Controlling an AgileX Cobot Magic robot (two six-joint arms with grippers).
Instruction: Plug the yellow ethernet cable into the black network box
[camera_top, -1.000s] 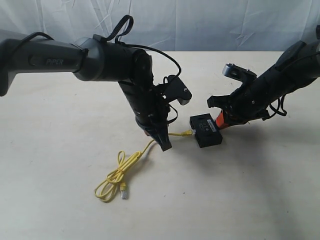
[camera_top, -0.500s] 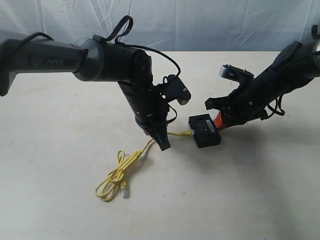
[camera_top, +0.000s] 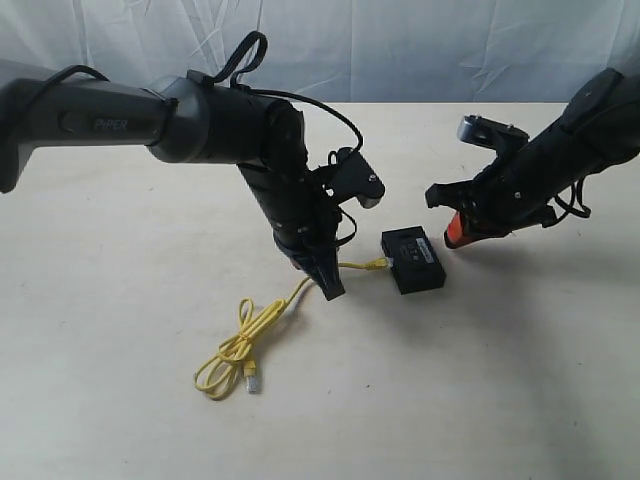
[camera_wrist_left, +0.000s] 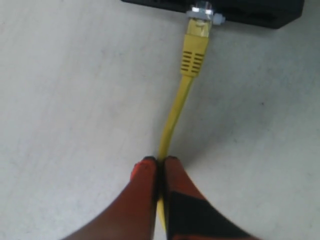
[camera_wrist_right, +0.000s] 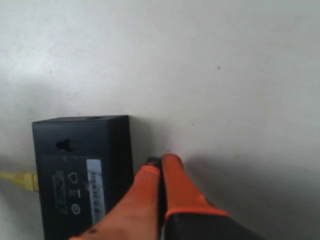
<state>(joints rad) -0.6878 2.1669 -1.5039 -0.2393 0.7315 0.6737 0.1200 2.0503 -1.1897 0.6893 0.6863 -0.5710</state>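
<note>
The black network box (camera_top: 413, 259) lies flat on the pale table, its label strip (camera_wrist_right: 97, 191) facing up. The yellow ethernet cable (camera_top: 262, 325) runs from a loose loop at the front left to the box, and its clear plug (camera_wrist_left: 201, 11) sits in a port in the box's side. My left gripper (camera_top: 331, 292) is shut on the cable (camera_wrist_left: 176, 112) a short way behind that plug. My right gripper (camera_top: 452, 240) is shut with nothing in it, lifted just off the box's right end (camera_wrist_right: 118, 150). The cable's free plug (camera_top: 251, 380) rests on the table.
Crumpled white cloth (camera_top: 420, 45) hangs behind the table's far edge. A dark cable (camera_top: 330, 115) loops off the left arm above the work area. Bare tabletop (camera_top: 500, 380) stretches in front of and to the right of the box.
My right gripper has pulled back to the right and up, away from the box. The left gripper and the cable have stayed nearly still, and the box has shifted only slightly.
</note>
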